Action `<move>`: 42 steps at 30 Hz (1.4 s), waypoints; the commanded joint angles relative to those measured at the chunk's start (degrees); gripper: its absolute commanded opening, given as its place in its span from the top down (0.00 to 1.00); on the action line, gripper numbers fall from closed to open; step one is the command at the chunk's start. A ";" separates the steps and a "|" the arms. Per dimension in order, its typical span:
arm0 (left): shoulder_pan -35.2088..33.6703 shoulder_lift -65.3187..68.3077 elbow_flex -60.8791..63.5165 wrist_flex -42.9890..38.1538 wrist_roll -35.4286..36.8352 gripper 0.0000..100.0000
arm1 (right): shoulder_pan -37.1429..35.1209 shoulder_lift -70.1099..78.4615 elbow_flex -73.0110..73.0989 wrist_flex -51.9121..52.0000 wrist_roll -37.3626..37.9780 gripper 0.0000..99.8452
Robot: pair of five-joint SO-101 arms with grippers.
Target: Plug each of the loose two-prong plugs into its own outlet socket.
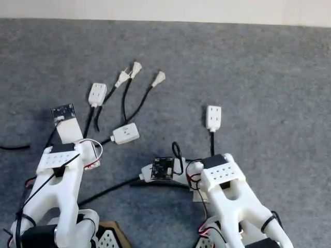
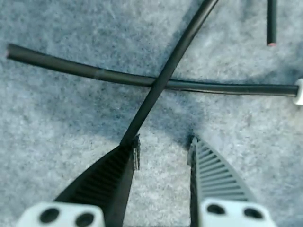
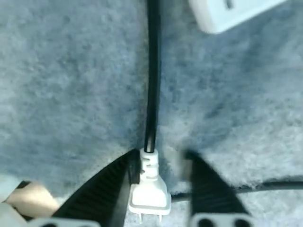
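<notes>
Four white outlet sockets lie on the grey carpet: one at the back left [image 1: 96,94], one in the middle [image 1: 125,133], one at the right [image 1: 213,117], and one nearer the front, partly hidden by my right gripper. Three loose white plugs [image 1: 122,77] [image 1: 136,68] [image 1: 159,78] lie behind them on black cables. Another white two-prong plug [image 3: 150,189] rests between the fingers of my right gripper [image 3: 163,156], against one finger and apart from the other, prongs toward the wrist. The jaws are open. My left gripper [image 2: 163,142] is open just above the carpet, with two crossed black cables [image 2: 158,82] ahead of its tips.
A black cable [image 1: 106,191] runs across the carpet between the two arms. A socket's corner [image 3: 232,12] shows beyond the held plug's cable. A short cable end [image 1: 13,148] lies at the far left. Open carpet stretches behind and to the right.
</notes>
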 commanded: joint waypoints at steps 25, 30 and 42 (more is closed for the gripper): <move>0.40 -11.30 -9.98 10.11 -0.09 0.80 | -11.21 0.40 -49.80 16.13 -44.40 1.00; 0.84 -32.66 -9.89 17.58 -0.26 0.76 | -13.14 0.40 -43.82 -0.57 -56.09 1.00; 13.58 -74.51 9.89 22.77 7.56 0.62 | -13.67 -0.13 -26.15 -26.77 -85.63 1.00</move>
